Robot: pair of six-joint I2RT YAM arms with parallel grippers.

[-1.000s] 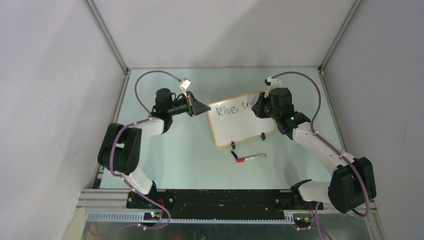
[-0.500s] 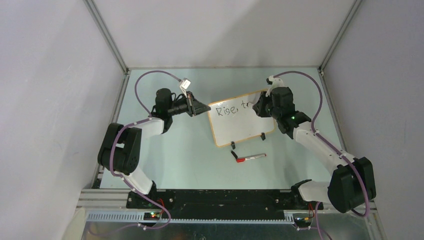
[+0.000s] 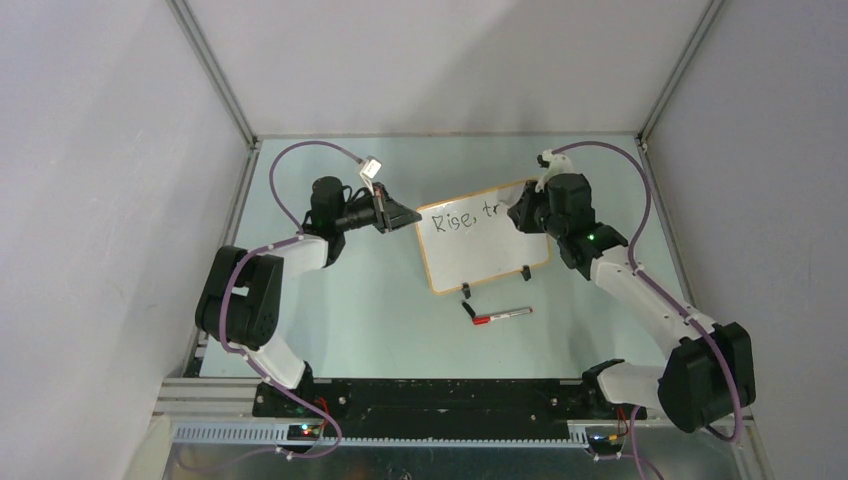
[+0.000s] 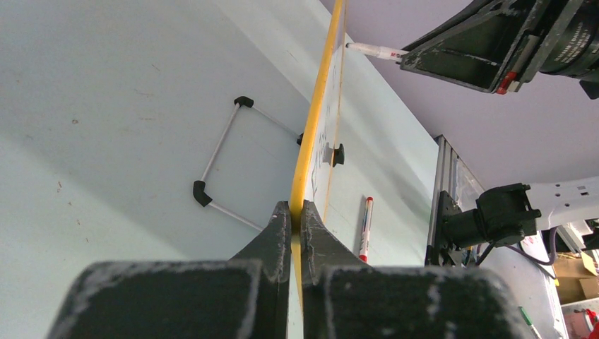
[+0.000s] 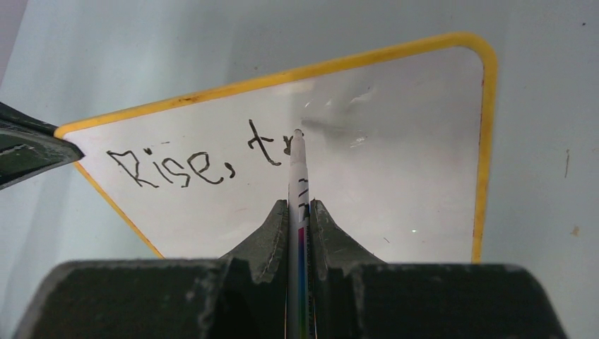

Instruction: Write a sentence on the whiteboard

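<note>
Since the earlier frame the right arm has drawn slightly toward the right of the overhead view, carrying the right gripper a little along the top line of writing; the left arm, the board and the loose pen lie as they did. The whiteboard stands centre frame on the table, a little right of middle, propped by a wire stand behind it, with two black clip feet on its lower edge. The left gripper is closed tight on the board's yellow frame at its left edge. The right gripper's jaws are clamped on a marker, whose tip is slightly off the white surface just after the last stroke. The sentence so far reads "Rise, tr" across the upper left of the board; the lower half is unmarked. A red-capped pen lies flat on the table just below the board, apart from both grippers.
</note>
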